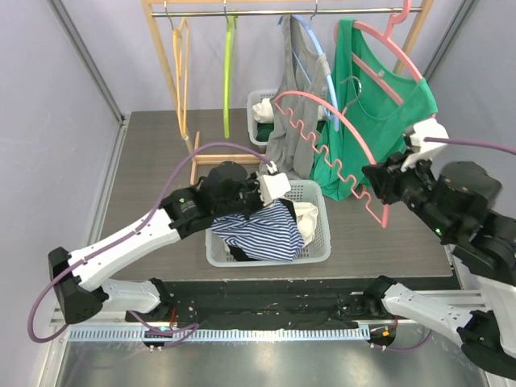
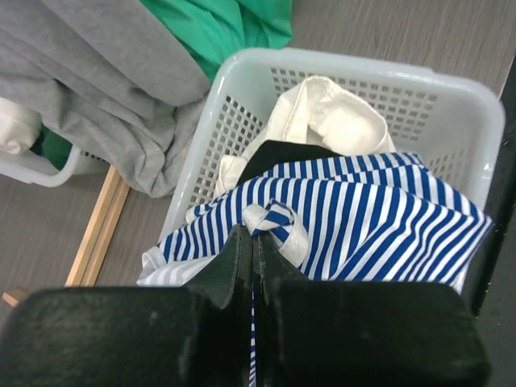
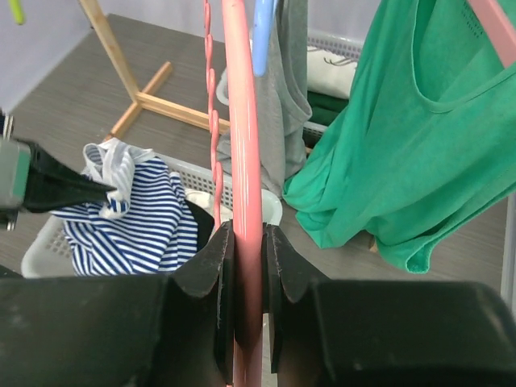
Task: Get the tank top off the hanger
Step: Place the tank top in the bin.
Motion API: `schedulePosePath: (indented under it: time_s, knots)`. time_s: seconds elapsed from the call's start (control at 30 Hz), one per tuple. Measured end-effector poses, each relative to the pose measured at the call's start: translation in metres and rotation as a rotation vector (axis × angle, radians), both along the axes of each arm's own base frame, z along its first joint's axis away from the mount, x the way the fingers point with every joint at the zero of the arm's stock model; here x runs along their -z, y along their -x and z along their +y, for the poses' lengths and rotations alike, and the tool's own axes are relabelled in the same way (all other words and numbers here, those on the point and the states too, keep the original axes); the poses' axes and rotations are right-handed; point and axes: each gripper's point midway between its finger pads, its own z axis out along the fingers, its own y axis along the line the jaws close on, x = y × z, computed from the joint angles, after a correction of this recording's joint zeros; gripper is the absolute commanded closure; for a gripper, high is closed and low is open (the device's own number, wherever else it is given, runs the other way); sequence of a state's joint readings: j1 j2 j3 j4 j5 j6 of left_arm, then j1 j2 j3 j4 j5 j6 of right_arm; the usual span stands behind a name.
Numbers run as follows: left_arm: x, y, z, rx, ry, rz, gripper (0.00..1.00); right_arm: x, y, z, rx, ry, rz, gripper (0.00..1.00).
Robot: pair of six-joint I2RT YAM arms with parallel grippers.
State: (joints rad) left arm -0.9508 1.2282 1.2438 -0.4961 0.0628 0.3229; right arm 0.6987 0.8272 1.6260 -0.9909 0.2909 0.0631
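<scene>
The blue-and-white striped tank top (image 1: 262, 230) lies bunched over the white basket (image 1: 322, 242), off the hanger. My left gripper (image 1: 282, 197) is shut on a fold of the tank top's strap, seen in the left wrist view (image 2: 256, 234) with the striped cloth (image 2: 363, 210) spread below. My right gripper (image 1: 379, 185) is shut on the bare pink hanger (image 1: 360, 142) and holds it tilted above the basket's right side. In the right wrist view the jaws (image 3: 248, 234) clamp the pink bar (image 3: 240, 121); the striped top (image 3: 137, 218) hangs at lower left.
A wooden rack (image 1: 173, 48) at the back carries a green tank top (image 1: 379, 113), a grey one (image 1: 290, 105), and bare yellow (image 1: 183, 72) and green hangers (image 1: 229, 72). A second white basket (image 1: 260, 101) stands beneath. The basket (image 2: 355, 68) also holds white and black cloth.
</scene>
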Motion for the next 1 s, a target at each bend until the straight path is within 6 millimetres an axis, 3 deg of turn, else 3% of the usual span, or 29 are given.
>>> schedulePosePath:
  time_s: [0.23,0.37,0.47,0.5,0.57,0.73,0.87,1.0]
  knots:
    - [0.059,-0.007,-0.017,-0.006,-0.091,-0.010,1.00,0.008,-0.042,0.011,0.123,0.055,0.064,0.99]
    - [0.101,-0.002,-0.027,0.009,-0.171,0.023,0.94,0.012,-0.060,0.015,0.175,0.074,0.079,0.99]
    - [0.128,0.009,-0.036,0.041,-0.237,0.047,0.81,0.012,-0.061,0.015,0.180,0.076,0.079,0.99]
    - [0.136,0.013,-0.039,0.060,-0.260,0.050,0.62,0.011,-0.060,0.014,0.179,0.072,0.075,0.99]
    - [0.150,0.023,-0.043,0.102,-0.317,0.061,0.53,0.008,-0.057,0.013,0.173,0.061,0.066,0.99]
    - [0.159,0.031,-0.051,0.145,-0.450,0.124,0.41,-0.004,-0.048,0.017,0.123,0.025,0.043,0.99]
    - [0.157,0.032,-0.049,0.139,-0.487,0.155,0.01,-0.015,-0.041,0.023,0.069,-0.015,0.018,0.99]
    - [0.147,0.039,-0.037,0.137,-0.501,0.164,0.00,-0.025,-0.038,0.031,0.024,-0.044,0.003,0.99]
